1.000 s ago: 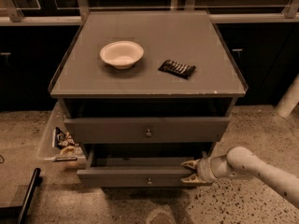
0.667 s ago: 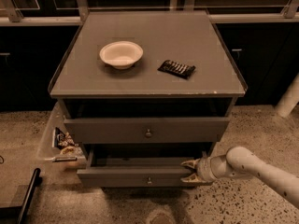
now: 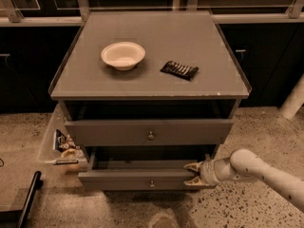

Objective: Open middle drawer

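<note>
The grey cabinet [image 3: 142, 91] shows two drawer fronts. The taller top drawer [image 3: 118, 133] stands slightly out. Below it the middle drawer [image 3: 123, 179], a low wide grey front with a small round knob [image 3: 152, 183], is pulled out further, and its plain grey inside [image 3: 142, 164] shows. My gripper [image 3: 192, 174] comes in from the right on a white arm [image 3: 256, 167]. It sits at the right end of the middle drawer's front panel. Its fingers are spread, one behind the panel's top edge and one in front. The lowest drawer is hidden.
A white bowl [image 3: 122, 55] and a dark snack packet [image 3: 179, 70] lie on the cabinet top. A clear bin with snack packs [image 3: 61, 145] hangs at the cabinet's left side. A black bar [image 3: 27, 196] lies on the floor at lower left. A white post [image 3: 293, 99] stands at right.
</note>
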Robot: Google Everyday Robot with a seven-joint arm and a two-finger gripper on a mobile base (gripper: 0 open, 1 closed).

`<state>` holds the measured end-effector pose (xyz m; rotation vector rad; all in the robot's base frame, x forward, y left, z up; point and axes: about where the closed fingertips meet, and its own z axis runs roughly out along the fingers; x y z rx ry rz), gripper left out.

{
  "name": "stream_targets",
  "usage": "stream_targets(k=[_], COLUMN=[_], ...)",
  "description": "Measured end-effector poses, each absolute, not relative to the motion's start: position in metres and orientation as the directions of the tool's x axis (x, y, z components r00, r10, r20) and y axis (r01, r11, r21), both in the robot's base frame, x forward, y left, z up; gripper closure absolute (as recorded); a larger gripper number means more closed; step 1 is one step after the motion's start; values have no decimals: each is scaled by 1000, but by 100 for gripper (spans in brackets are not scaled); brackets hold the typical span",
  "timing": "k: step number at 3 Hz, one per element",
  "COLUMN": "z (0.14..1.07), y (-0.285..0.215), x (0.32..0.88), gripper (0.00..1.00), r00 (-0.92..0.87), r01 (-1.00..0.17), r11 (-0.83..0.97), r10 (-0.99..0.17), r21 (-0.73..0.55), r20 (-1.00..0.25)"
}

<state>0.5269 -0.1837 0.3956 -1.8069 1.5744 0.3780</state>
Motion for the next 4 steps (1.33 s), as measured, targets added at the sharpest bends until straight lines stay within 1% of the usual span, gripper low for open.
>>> stream_targets(k=[1, 2, 4], z=[397, 391, 402], y=[-179, -188, -211], x=[525, 495, 424], gripper=[35, 37, 84], r00=[224, 207, 219], r01=[-952, -961, -957], r11=[-25, -24, -22], r10=[-736, -722, -710], r21=[-306, -275, -289], r20=[-639, -660, -669])
